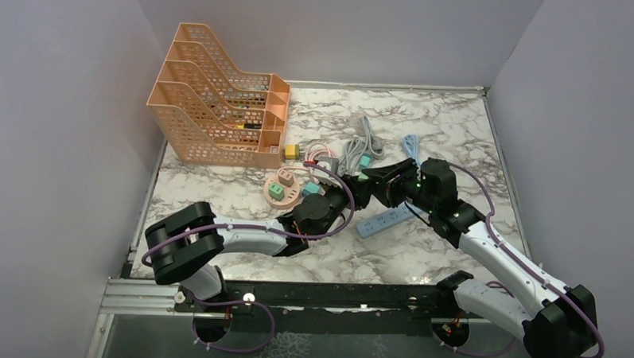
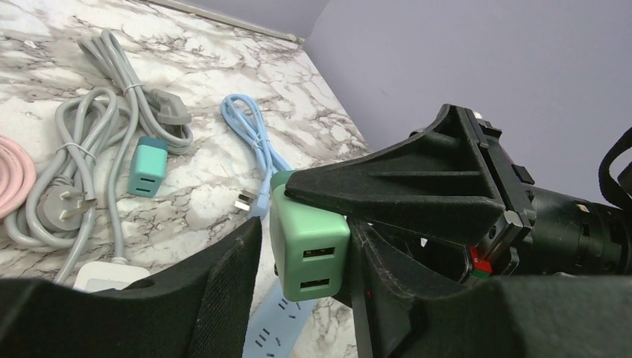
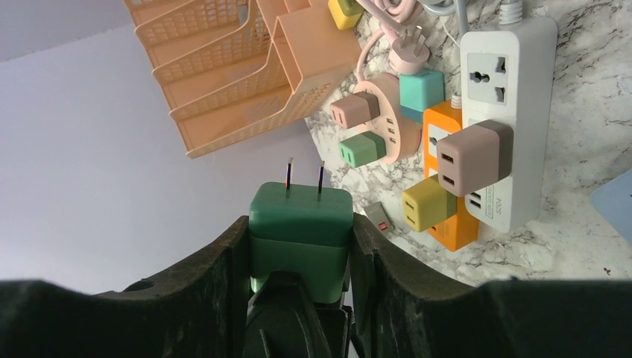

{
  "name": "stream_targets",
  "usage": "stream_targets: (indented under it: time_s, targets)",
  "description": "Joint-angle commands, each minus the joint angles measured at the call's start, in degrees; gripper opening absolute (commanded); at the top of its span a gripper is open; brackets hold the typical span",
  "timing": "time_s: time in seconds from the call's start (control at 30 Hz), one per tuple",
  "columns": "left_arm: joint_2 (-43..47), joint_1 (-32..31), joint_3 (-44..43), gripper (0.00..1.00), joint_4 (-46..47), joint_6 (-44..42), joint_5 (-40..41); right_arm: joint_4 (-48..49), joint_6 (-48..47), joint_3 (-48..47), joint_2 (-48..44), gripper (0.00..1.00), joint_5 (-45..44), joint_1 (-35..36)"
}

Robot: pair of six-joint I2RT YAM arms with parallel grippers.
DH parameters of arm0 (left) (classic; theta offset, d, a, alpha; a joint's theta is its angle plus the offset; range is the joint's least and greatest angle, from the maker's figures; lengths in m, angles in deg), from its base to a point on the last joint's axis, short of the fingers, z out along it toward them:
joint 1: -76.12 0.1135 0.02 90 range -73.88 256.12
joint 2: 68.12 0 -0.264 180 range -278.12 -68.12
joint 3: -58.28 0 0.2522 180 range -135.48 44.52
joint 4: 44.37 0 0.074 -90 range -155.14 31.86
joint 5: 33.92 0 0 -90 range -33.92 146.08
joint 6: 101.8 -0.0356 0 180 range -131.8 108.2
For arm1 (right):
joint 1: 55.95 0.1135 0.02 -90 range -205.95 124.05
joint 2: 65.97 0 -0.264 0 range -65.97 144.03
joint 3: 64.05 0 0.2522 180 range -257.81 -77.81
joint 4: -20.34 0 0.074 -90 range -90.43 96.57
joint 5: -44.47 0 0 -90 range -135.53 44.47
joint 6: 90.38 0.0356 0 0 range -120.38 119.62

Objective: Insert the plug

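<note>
There's one peach file rack [image 1: 221, 96], two grey cords [image 2: 170, 110], one light-blue cable [image 2: 257, 138], one pink cable [image 2: 15, 175], one blue power strip [image 1: 384, 221].

Left arm [image 1: 248, 239], right arm [image 1: 498, 261]: pale grey links, black joints, purple cables [image 1: 167, 241] zip-tied along; black textured fingers [image 3: 216, 298]; green LED [image 1: 419, 185].

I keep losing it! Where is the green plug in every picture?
Top view: green plug, middle, just above the blue power strip.
Left wrist: green plug, bottom middle, sockets facing the camera.
Right wrist: green plug, bottom middle, prongs pointing up.
Shared landmark: marble table, in all three.
</note>
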Motion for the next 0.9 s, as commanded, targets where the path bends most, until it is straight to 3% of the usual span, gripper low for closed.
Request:
stream_targets:
  time_s: [0.0, 0.1, 0.2, 0.3, 0.43, 0.53, 0.73, 0.87]
  targets:
    - [-1.0, -0.1, 0.8, 0.49, 0.0, 0.2, 1.4, 4.1, 2.3, 0.4, -0.6, 0.36, 1.1, 0.3]
    - [-1.4, -0.1, 0.3, 0.44, 0.2, -0.7, 0.9, 4.6, 3.0, 1.4, -1.0, 0.36, 1.6, 0.3]
    - [-1.5, -0.1, 0.2, 0.21, 0.2, -1.7, 1.2, 5.4, 2.9, 2.0, -1.5, 0.39, 1.8, 0.3]
    - [-0.7, -0.1, 0.4, 0.05, 0.1, -4.2, 0.8, 4.4, -0.4, 1.3, -1.4, 0.54, 1.7, 0.3]
    - [2.1, 0.0, 0.1, 0.03, -3.1, -8.1, -1.9, -0.7, -11.1, -1.0, -1.0, 0.71, 0.2, 0.3]
    - [5.3, 0.3, -1.5, 0.03, -14.6, -9.5, -4.5, -4.3, -20.3, -1.8, -1.6, 0.76, -1.5, 0.3]
    - [10.6, 3.9, -7.4, 0.03, -42.4, -11.3, -15.0, -12.5, -38.2, -5.4, -4.0, 0.76, -5.6, 0.3]
    - [11.1, 6.5, -12.8, 0.03, -57.9, -16.3, -23.2, -20.5, -41.3, -7.0, -6.2, 0.72, -13.4, 0.3]
